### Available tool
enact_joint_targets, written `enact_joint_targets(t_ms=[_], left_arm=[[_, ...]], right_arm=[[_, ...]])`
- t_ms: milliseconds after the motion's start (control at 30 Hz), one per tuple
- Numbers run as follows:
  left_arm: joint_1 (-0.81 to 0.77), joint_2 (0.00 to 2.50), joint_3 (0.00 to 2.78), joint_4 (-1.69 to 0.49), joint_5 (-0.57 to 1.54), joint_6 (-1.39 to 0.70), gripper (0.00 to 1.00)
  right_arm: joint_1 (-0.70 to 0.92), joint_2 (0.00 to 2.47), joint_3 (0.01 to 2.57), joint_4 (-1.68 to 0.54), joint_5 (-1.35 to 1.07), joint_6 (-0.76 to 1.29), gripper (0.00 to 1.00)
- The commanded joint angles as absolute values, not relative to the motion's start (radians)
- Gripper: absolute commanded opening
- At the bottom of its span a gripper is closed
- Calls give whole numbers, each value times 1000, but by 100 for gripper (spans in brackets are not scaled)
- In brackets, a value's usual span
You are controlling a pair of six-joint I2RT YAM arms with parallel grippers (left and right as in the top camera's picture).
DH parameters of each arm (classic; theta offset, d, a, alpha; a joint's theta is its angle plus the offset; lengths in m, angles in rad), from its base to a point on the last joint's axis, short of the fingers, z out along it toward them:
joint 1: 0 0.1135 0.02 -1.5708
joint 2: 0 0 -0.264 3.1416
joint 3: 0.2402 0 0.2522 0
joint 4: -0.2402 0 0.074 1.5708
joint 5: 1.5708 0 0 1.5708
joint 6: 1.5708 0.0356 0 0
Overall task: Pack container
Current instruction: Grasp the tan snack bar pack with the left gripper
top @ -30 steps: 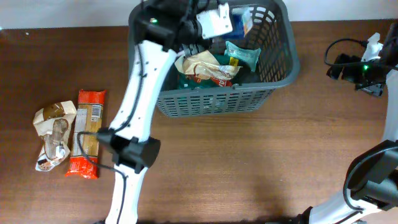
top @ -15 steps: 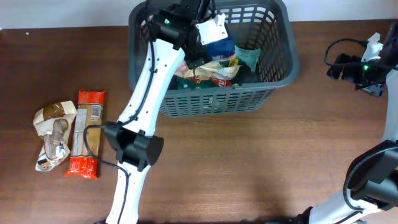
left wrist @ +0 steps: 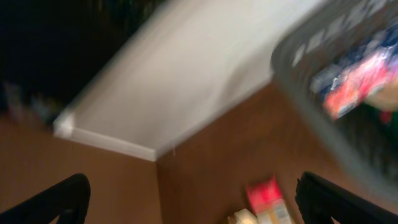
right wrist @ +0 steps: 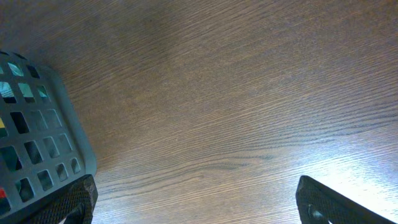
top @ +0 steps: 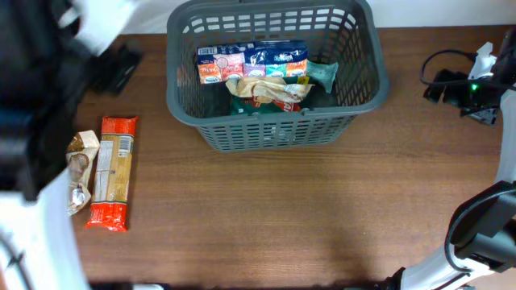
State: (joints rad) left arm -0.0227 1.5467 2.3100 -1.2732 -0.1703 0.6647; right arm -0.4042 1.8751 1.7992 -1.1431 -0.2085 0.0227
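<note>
Packing well under way: we see the basket (top: pixel 274 133) at twelve o'clock on the tabletop (top: pixel 282 217), snack packs (top: pixel 251 63) inside. An orange packet (top: pixel 113 173) and a crumpled packet (top: pixel 81 161) remain at nine o'clock. Left jaws and right jaws gape wide, empty.

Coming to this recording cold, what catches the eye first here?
The dark grey basket at the far side of the table, with a row of colourful packets along its back wall. Left of it, an orange-red packet lies beside a crumpled tan packet. The left arm is a large blur at the overhead view's left edge.
</note>
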Motion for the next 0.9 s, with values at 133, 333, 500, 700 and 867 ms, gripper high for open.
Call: enact_joint_targets(t_ms=[133,333,500,700,867], left_arm=[[241,1456,1631,-1129,-69,476,97],[369,1528,1360,-1016,-88,278,93],[398,1689,1327,-1018,-40,277,93],[397,1822,1327,-982,-39,278,89],[397,1935,1327,-960,-40,277,84]], right_arm=[[-400,1867,1800,-1140,-214,24,99],[-400,1867,1800,-1140,-214,24,99],[-400,1867,1800,-1140,-214,24,99],[-400,1867,1800,-1140,-214,24,99],[-400,1867,1800,-1140,-214,24,99]])
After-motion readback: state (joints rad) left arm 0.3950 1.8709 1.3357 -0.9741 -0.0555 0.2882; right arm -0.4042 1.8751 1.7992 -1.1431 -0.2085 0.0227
